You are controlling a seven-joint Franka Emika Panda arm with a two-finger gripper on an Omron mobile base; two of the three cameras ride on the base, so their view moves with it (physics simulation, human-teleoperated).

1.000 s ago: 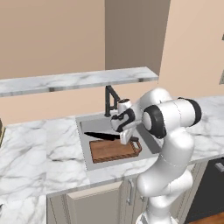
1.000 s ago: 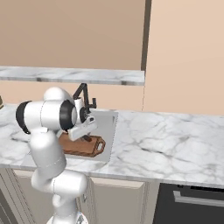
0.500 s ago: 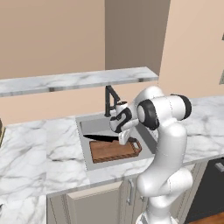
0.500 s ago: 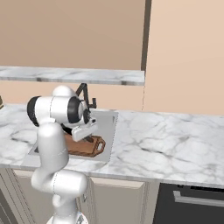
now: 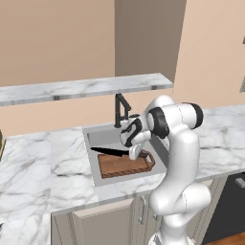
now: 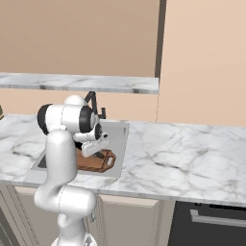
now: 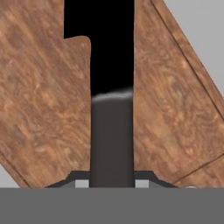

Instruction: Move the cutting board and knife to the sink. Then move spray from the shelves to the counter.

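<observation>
1. The sink [image 5: 95, 139], a rectangular grey recessed basin, was set into the white marble desk [image 5: 43, 167] with grey veins; it serves as the landmark here.
2. A slim black angular faucet [image 5: 120, 109] rose from the back rim of the sink.
3. The cutting board [image 5: 122, 165], dark brown wood with visible grain and a raised rim, lay flat inside the sink along its front wall, its cut-out handle at the end nearer the sink's right wall.
4. In the hand view the board's [image 7: 175, 100] mottled wood grain ran diagonally, with the grey sink floor [image 7: 201, 26] showing past its corner.
5. The knife [image 5: 109, 152], long, all black and pointed, was held level inside the sink just above the board's back edge, its tip aimed at the sink's left wall.
6. In the hand view the knife [image 7: 111, 65] appeared as a flat black bar with a notched step on one side, running straight away from the tool.
7. The tool [image 5: 134, 151] hung over the right part of the sink, clamped on the knife's handle; its two dark fingers [image 7: 74, 179] sat tight against the handle on both sides.
8. From the right base view, the tool [image 6: 93, 146] sat over the board [image 6: 93, 162] in the sink [image 6: 117, 137].
9. The shelf [image 5: 72, 88], a long flat grey slab with a marble-veined edge, ran along the wall above the sink.
10. Beige-grey panelled cabinet doors [image 5: 105, 225] stood below the sink.
</observation>
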